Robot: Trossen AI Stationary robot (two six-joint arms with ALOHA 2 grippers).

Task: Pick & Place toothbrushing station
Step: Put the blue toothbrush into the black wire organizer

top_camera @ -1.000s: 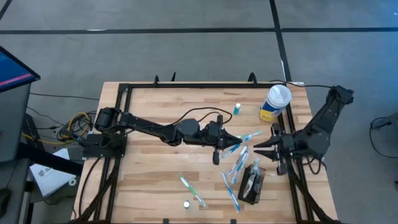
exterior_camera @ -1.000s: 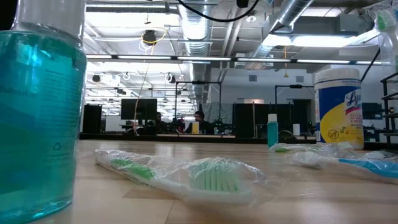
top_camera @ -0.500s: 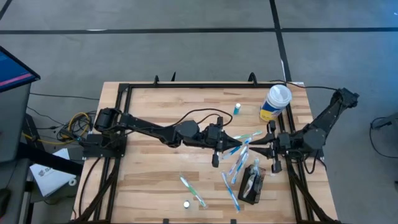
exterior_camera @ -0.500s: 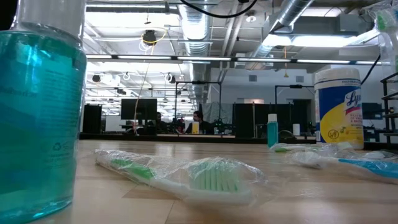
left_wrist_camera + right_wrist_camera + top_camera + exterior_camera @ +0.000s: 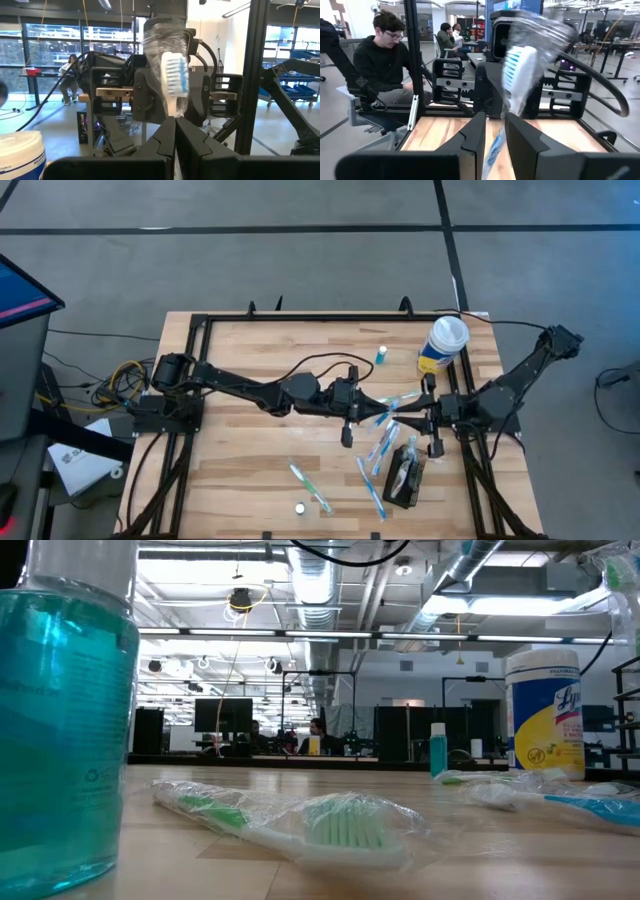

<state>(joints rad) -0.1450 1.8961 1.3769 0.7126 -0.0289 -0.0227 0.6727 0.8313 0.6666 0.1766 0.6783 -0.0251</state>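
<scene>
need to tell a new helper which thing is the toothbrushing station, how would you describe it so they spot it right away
Start at the wooden table and go to the white-lidded yellow canister near its far right corner. Come toward the near edge, past the scattered wrapped toothbrushes. The toothbrushing station is the small black box there, the only dark boxy item among pale brushes.

Wooden table [image 5: 250,450], wrapped toothbrushes [image 5: 310,486], black caddy [image 5: 405,477], canister [image 5: 442,346]
</scene>
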